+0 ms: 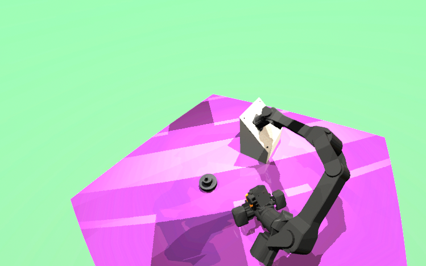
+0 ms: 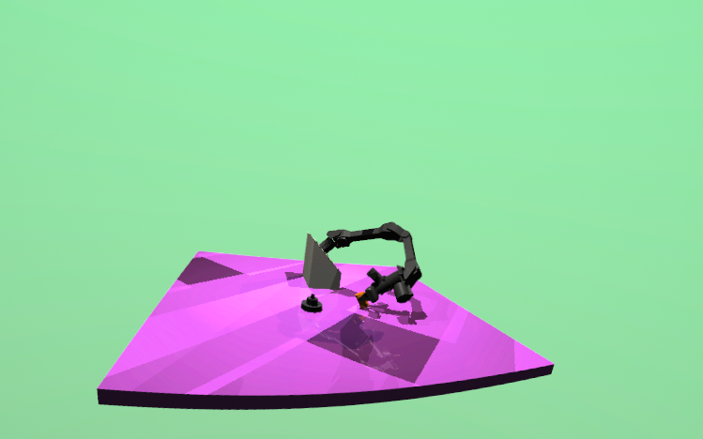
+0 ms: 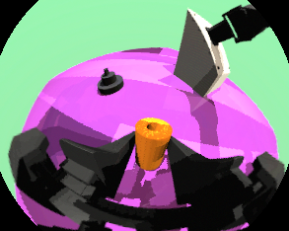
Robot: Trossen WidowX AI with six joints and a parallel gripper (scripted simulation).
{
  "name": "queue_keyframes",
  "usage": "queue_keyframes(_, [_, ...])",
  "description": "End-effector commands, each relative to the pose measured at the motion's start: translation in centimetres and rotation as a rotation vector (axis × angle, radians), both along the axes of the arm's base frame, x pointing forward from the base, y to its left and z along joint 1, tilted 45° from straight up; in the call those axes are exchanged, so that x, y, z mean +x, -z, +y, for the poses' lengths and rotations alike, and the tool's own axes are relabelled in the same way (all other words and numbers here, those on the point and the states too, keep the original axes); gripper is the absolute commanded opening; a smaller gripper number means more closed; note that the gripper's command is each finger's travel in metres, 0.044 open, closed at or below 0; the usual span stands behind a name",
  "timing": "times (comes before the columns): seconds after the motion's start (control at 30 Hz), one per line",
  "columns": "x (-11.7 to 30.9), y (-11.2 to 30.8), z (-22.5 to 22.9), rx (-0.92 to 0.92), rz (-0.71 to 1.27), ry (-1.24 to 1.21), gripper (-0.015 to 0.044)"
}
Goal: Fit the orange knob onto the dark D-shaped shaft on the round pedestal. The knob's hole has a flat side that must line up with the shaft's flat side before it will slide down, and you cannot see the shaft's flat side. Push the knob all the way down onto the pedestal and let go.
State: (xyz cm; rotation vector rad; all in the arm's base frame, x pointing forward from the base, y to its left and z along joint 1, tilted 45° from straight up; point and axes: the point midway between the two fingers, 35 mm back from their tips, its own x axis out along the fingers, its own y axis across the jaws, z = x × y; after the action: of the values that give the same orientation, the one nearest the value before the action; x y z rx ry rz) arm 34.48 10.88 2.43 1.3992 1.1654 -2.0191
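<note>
The orange knob (image 2: 361,299) (image 3: 152,145) is between the fingertips of my gripper (image 3: 151,135), which is shut on it. In the wrist view the knob's end with the hole faces up and toward the camera; the hole's flat side cannot be made out clearly. In the top view only slivers of orange show beside the dark fingers. Knob and gripper are held above the table. The dark round pedestal (image 1: 207,185) (image 2: 312,307) (image 3: 109,87) stands upright on the table with its thin shaft pointing up, bare, apart from the knob, to the left of it in all views.
The magenta table (image 1: 115,204) (image 2: 178,349) carries a pale wedge-shaped block (image 1: 250,142) (image 2: 318,273) (image 3: 189,59) behind the pedestal and to its right. The arm's base is mounted on the block's sloping face, and the arm (image 1: 326,198) (image 2: 409,250) bends round to the right.
</note>
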Motion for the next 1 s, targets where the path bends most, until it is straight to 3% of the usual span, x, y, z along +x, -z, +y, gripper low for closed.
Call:
queue_keyframes(0.0, [0.35, -0.23, 0.27, -0.046, 0.031, -0.021, 0.0179])
queue_keyframes(0.9, [1.13, -1.0, 0.86, -0.075, 0.032, -0.035, 0.0179])
queue_keyframes(0.97, [0.91, -0.78, 0.76, -0.075, 0.042, -0.041, 0.0231])
